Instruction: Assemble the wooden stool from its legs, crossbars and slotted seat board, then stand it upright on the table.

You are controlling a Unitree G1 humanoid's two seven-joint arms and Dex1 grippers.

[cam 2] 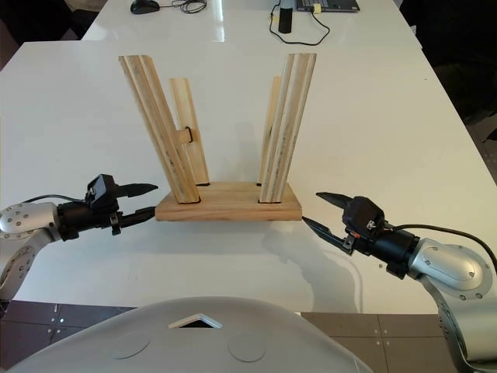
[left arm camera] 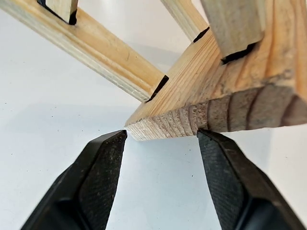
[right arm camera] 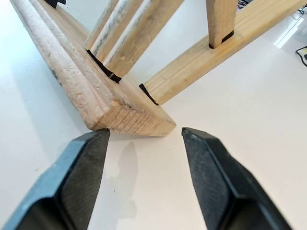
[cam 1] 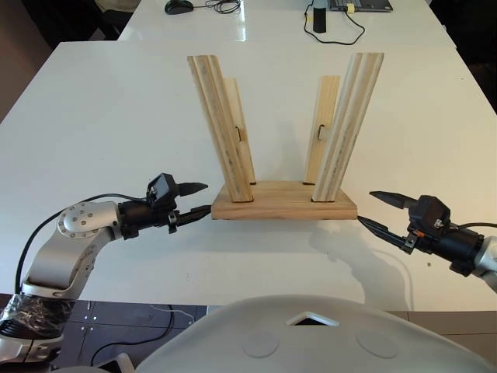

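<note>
The wooden stool is held upside down above the white table (cam 1: 101, 116). Its slotted seat board (cam 1: 283, 203) is tilted, and the legs rise from it: a slanted left leg (cam 1: 220, 124) and a right leg (cam 1: 349, 120), with shorter pieces behind them. My left gripper (cam 1: 206, 197) is open at the board's left end, with one fingertip (left arm camera: 211, 143) touching the end grain of the seat board (left arm camera: 225, 112). My right gripper (cam 1: 365, 207) is open at the board's right end, with one fingertip pressing against it to help hold it up.
A second white table adjoins at the back, carrying a black mouse (cam 1: 178, 7), a black cabled device (cam 1: 319, 17) and a laptop edge (cam 1: 361, 5). Bare tabletop spreads to both sides of the stool and in front of it.
</note>
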